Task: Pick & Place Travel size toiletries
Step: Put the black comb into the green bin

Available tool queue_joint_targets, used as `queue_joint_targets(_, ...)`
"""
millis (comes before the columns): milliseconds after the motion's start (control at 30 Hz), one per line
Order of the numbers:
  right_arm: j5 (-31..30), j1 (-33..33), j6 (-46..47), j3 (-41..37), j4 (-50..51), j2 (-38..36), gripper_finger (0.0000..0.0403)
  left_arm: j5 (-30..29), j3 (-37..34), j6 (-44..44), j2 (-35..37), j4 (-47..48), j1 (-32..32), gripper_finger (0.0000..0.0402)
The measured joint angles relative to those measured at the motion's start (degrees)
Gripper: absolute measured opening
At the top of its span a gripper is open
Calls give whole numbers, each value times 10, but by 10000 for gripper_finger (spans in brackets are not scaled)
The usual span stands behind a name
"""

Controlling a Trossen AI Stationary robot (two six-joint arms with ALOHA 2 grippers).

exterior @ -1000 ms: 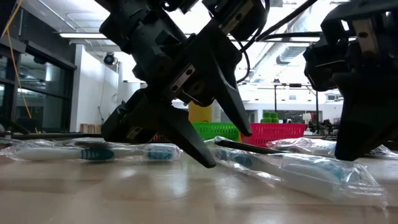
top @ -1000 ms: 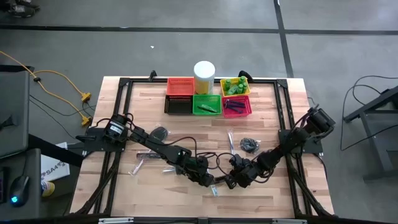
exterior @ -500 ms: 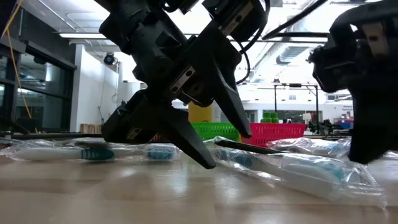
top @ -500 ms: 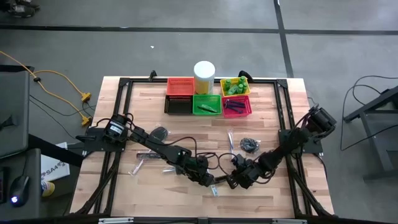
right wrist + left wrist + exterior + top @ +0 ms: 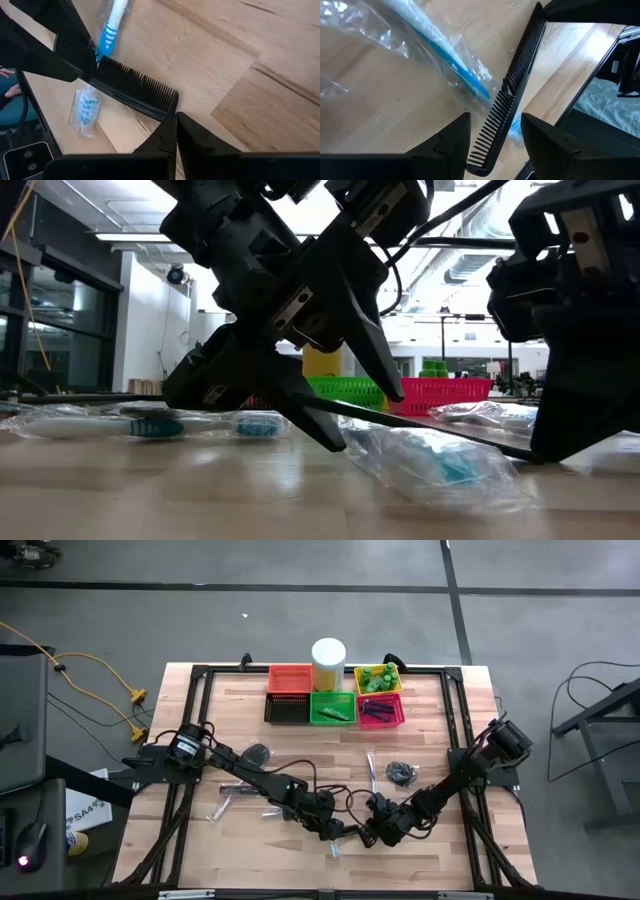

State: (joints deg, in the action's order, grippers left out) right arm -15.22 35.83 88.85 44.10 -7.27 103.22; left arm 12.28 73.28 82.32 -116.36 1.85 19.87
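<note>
right hand (image 5: 172, 122): clamped on black comb (image 5: 117, 82) end | left hand (image 5: 492, 145): parted around comb's other end | wrapped toothbrush (image 5: 440, 465) on bench (image 5: 420, 855) beneath

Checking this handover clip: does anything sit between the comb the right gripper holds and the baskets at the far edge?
Some wrapped items do. The black comb hangs between the left gripper and right gripper; table with wrapped items on it leads to the baskets.

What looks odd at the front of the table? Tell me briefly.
A black comb is held at one end only: the right claw pinches one end, the left claw straddles the other. It bridges over a clear-wrapped toothbrush instead of lying flat.
</note>
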Motion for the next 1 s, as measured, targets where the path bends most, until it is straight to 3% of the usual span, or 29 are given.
queue_joint_targets(333, 1, 0, -2, 0, 2, 1, 3, 35, 0, 2, 0, 0, 0, 170)
queue_joint_targets(833, 0, 0, -2, -1, 3, 2, 3, 67, 0, -13, 0, 0, 0, 19)
queue_joint_targets(1000, 2, 0, -2, -1, 2, -1, 3, 71, 0, -27, 0, 0, 0, 12)
